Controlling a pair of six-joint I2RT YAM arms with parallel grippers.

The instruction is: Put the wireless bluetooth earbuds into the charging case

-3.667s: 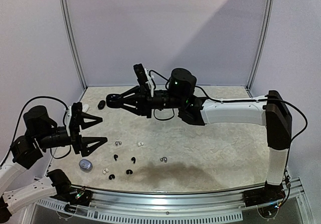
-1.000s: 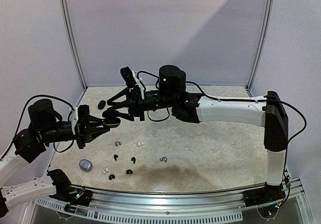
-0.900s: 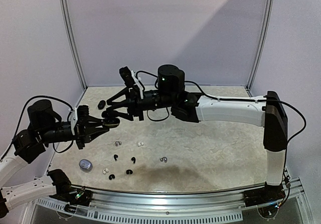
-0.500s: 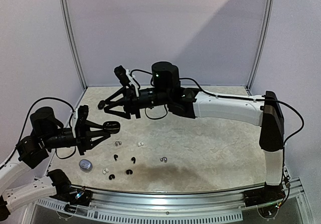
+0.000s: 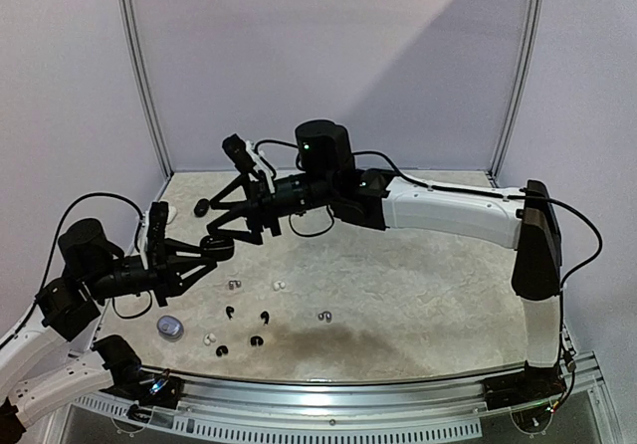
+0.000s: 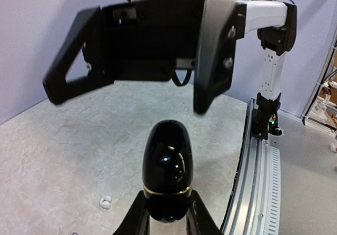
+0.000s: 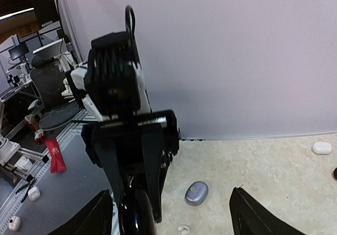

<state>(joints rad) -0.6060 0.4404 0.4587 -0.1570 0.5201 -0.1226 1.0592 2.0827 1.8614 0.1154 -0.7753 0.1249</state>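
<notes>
The charging case (image 6: pixel 168 172), a glossy black egg with a thin gold seam, is clamped by its lower end in my left gripper (image 6: pixel 167 222) and held in the air above the left side of the table (image 5: pixel 418 295). My right gripper (image 6: pixel 128 99) hangs just beyond the case's free end with its jaws spread wide, touching nothing. The earbuds (image 5: pixel 265 317) lie loose on the table below, black and white ones scattered near the front edge, none picked up yet.

I judge this to be the opening step: the case looks closed, so the lid has to come up before any bud goes in. That calls for one right finger catching the lid at the seam while my left grip holds firm; the shell looks slick.

The table is a pale marbled mat. A grey case (image 7: pixel 196 193) and a white case (image 7: pixel 321 147) rest on it. Plain lilac walls (image 5: pixel 328 56) enclose it, and a metal rail (image 5: pixel 348 414) runs along the front.
</notes>
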